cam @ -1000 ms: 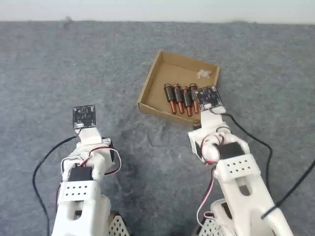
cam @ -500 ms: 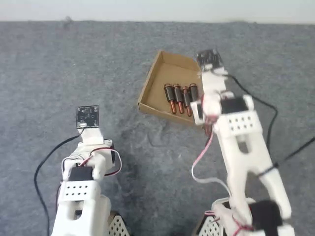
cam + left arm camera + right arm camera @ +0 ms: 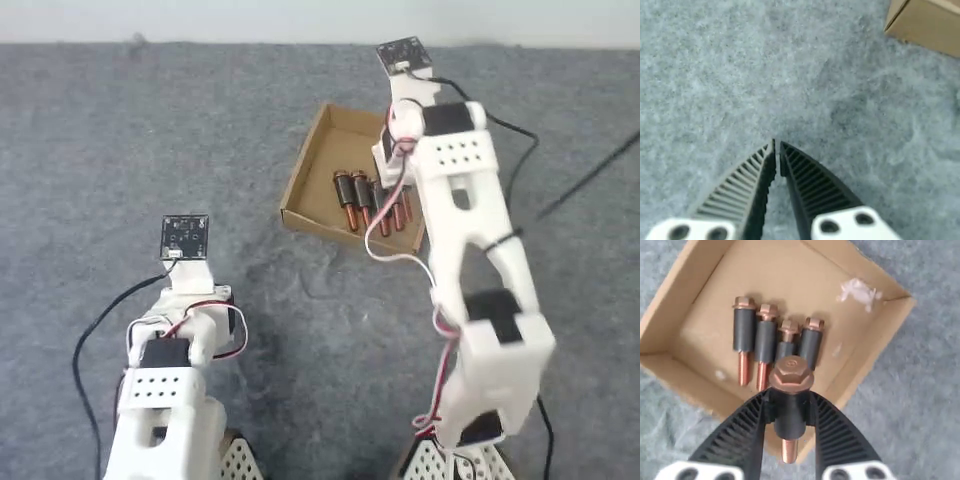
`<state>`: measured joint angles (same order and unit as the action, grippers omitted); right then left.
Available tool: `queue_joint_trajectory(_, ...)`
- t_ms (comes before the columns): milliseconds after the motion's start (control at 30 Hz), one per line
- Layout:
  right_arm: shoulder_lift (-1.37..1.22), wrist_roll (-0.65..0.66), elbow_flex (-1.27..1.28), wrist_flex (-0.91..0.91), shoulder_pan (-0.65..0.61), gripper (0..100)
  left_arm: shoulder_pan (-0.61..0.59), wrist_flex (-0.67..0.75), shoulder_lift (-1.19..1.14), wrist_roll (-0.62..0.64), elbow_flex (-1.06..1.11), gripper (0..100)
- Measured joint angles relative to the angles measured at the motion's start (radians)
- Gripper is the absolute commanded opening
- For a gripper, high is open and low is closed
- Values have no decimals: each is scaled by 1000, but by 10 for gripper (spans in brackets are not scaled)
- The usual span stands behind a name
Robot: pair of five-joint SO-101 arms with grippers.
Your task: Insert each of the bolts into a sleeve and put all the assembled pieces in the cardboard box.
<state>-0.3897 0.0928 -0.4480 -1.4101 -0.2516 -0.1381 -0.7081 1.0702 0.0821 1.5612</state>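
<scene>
Here the right gripper (image 3: 788, 395) clamps a sleeved bolt (image 3: 791, 377) over the cardboard box (image 3: 875, 340) — presumably to join four assembled pieces (image 3: 765, 337) mid-frame; the left gripper (image 3: 776, 146) is closed and empty.

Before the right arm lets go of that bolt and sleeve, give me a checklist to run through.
1. The right jaws shut on the assembled piece: ok.
2. Bolt through its sleeve, thread showing below: ok.
3. Piece over the cardboard box floor, not its near wall: cannot tell.
4. Bare floor beside the four stored pieces: ok.
5. The left jaws shut, empty, over the carpet, away from the box: ok.
</scene>
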Motion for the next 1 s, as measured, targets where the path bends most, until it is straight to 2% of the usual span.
queue_joint_trajectory(167, -190, 2, -173, -3, 0, 11, 0, 3, 0, -3, 0, 12)
queue_joint_trajectory(367, -325, 3, -273, -3, 0, 97, 0, 3, 0, -46, 0, 12)
queue_joint_trajectory(633, -344, 3, -293, -8, 0, 41, 0, 3, 0, -48, 0, 12)
queue_joint_trajectory(1000, -239, 3, -293, -158, 3, 6, 11, 3, 0, -49, 0, 12)
